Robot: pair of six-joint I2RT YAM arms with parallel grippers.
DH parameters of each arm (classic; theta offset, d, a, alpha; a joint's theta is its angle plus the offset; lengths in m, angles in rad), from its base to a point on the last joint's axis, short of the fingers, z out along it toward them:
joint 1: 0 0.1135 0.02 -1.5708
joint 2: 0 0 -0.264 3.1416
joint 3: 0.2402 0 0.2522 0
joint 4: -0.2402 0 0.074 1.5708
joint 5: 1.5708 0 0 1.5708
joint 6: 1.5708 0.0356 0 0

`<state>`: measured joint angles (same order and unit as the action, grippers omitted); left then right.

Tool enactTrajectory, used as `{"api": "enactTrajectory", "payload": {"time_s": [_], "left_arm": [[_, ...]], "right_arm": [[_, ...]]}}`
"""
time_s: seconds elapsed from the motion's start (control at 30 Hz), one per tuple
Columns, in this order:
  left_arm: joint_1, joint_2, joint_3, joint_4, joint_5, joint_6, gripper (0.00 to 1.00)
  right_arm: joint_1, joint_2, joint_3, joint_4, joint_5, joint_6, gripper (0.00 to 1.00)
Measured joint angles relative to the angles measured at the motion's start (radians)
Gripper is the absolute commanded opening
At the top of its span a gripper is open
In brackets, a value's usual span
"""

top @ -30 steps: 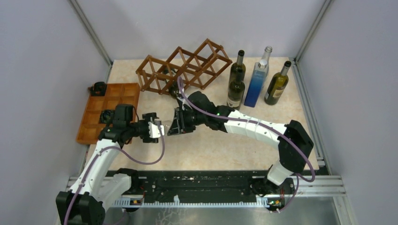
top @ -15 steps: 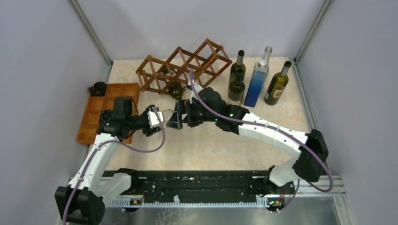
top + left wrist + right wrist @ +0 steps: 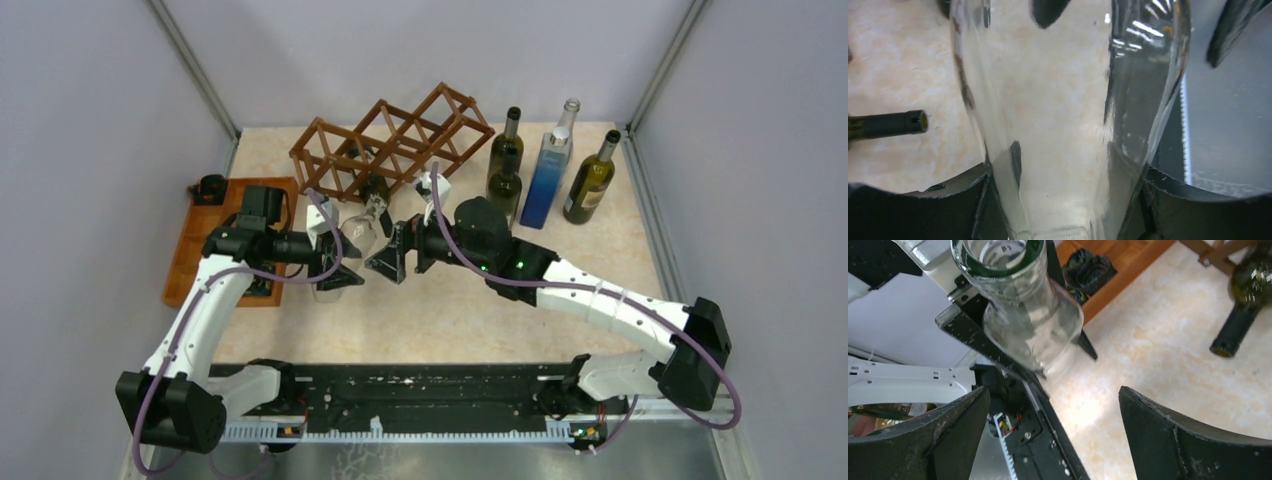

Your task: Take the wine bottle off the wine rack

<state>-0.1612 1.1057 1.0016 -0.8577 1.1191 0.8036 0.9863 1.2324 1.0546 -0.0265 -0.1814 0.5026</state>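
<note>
Left jaws clamp the clear, tilted wine bottle (image 3: 358,232) just in front of the wine rack (image 3: 412,118); right jaws gape wide beside it, holding nothing.

A flat orange-brown wooden tray (image 3: 200,250) divided into square compartments lies at the left edge of the beige marbled tabletop (image 3: 600,250). A small black object (image 3: 209,188) sits at the tray's far corner. At the far right of the table stand several upright bottles: two dark green glass bottles (image 3: 508,140), one in front of the other, a tall blue bottle (image 3: 547,185) just beside them with a clear glass bottle (image 3: 570,110) behind it, and an olive-green bottle (image 3: 590,182) furthest right. Plain grey walls (image 3: 90,120) enclose the table.
</note>
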Motion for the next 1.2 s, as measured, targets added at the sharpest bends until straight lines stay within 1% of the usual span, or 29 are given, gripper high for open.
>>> {"api": "enactTrajectory", "payload": {"time_s": [0.2,0.33,0.37,0.4,0.47,0.5,0.57,0.67,0.73,0.77,0.8,0.87,0.9,0.93,0.97,1.0,1.03,1.13,1.17,1.2], "left_arm": [[0.0,0.006,0.014,-0.047,0.134,-0.068,0.0],[0.001,0.003,0.014,-0.063,0.188,-0.106,0.0],[0.001,0.0,0.013,-0.064,0.201,-0.115,0.0],[0.001,-0.005,0.013,-0.065,0.215,-0.124,0.0],[0.001,-0.016,0.01,-0.066,0.239,-0.14,0.0],[0.001,-0.022,0.007,-0.066,0.251,-0.147,0.0],[0.0,-0.027,0.003,-0.068,0.267,-0.159,0.0],[0.0,-0.028,-0.002,-0.07,0.285,-0.174,0.0],[0.0,-0.028,-0.002,-0.087,0.299,-0.195,0.0],[0.0,-0.027,-0.003,-0.094,0.303,-0.202,0.05],[0.0,-0.027,-0.003,-0.093,0.302,-0.202,0.12],[0.0,-0.023,-0.003,-0.093,0.303,-0.204,0.36],[0.0,-0.019,-0.003,-0.093,0.304,-0.205,0.53],[0.0,-0.013,-0.003,-0.093,0.306,-0.205,0.68],[0.0,-0.006,-0.003,-0.093,0.307,-0.205,0.75],[0.0,0.0,-0.002,-0.093,0.308,-0.204,0.87],[0.0,0.006,-0.001,-0.093,0.304,-0.204,0.97],[0.0,0.016,0.016,-0.092,0.282,-0.201,0.99],[0.0,0.016,0.021,-0.091,0.265,-0.201,0.99],[0.0,0.014,0.026,-0.085,0.233,-0.201,0.99]], "right_arm": [[0.0,0.097,0.012,0.182,-0.062,-0.018,0.99],[0.0,0.167,0.035,0.266,-0.121,-0.004,0.99],[0.0,0.18,0.04,0.285,-0.139,0.001,0.98],[0.0,0.19,0.044,0.307,-0.156,0.008,0.95],[0.001,0.211,0.054,0.348,-0.192,0.027,0.86],[0.002,0.22,0.059,0.372,-0.214,0.04,0.79],[0.002,0.23,0.061,0.407,-0.238,0.057,0.64],[0.003,0.237,0.069,0.427,-0.27,0.075,0.39],[0.004,0.238,0.071,0.423,-0.283,0.068,0.25],[0.004,0.239,0.071,0.423,-0.286,0.077,0.19],[0.004,0.24,0.072,0.423,-0.288,0.081,0.14],[0.003,0.24,0.072,0.42,-0.288,0.085,0.04],[0.003,0.24,0.072,0.417,-0.286,0.086,0.0],[0.002,0.24,0.072,0.413,-0.284,0.086,0.0],[0.001,0.24,0.072,0.406,-0.28,0.085,0.0],[0.0,0.238,0.072,0.4,-0.277,0.085,0.0],[-0.001,0.233,0.072,0.384,-0.268,0.081,0.0],[-0.004,0.211,0.072,0.285,-0.233,0.05,0.0],[-0.009,0.197,0.072,0.215,-0.207,0.028,0.0],[-0.01,0.194,0.072,0.2,-0.2,0.026,0.0]]}}
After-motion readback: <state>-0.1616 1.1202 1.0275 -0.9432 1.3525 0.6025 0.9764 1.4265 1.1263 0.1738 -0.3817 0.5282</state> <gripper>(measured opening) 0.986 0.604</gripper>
